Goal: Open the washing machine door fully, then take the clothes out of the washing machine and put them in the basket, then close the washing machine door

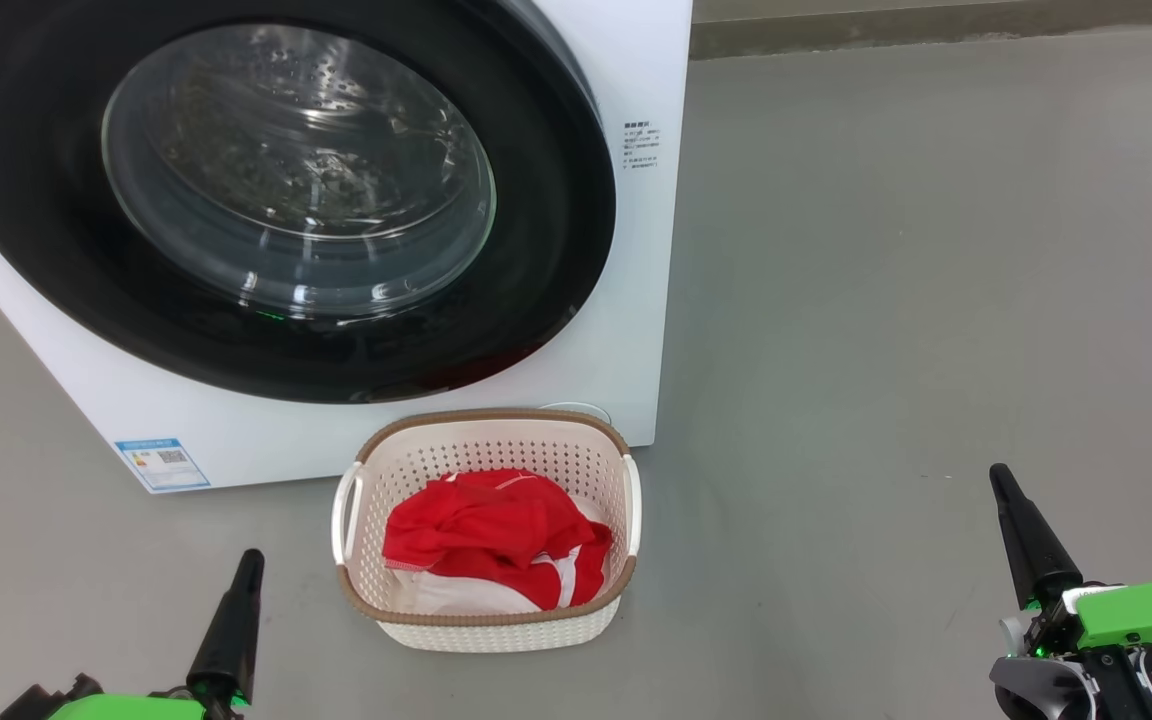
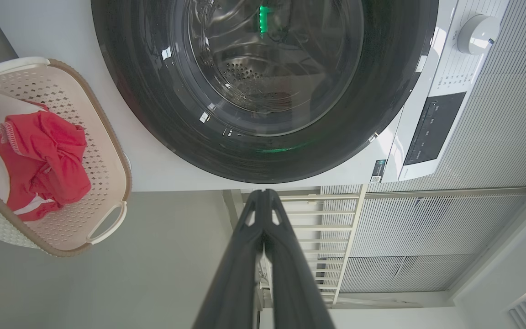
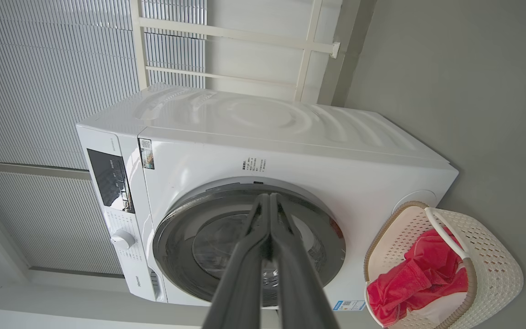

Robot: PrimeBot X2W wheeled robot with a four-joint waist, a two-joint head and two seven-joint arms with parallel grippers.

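The white washing machine [image 1: 626,300] fills the upper left of the head view, and its round black-rimmed door [image 1: 276,190] lies flat against the front, closed. On the floor in front stands the cream basket [image 1: 486,530] with red, white-trimmed clothes [image 1: 496,535] piled inside. My left gripper [image 1: 248,560] is shut and empty at the lower left, left of the basket. Over at the lower right my right gripper [image 1: 1000,475] is shut too, well away from the basket. The wrist views show the door [image 2: 263,87] [image 3: 249,246], the basket [image 2: 107,151] [image 3: 486,256] and the clothes [image 2: 44,160] [image 3: 413,278].
Bare grey floor [image 1: 916,300] spreads to the right of the machine and around the basket. A wall base runs along the top right. Behind the machine the wrist views show a ribbed white wall [image 3: 39,68] and a pale frame [image 3: 226,36].
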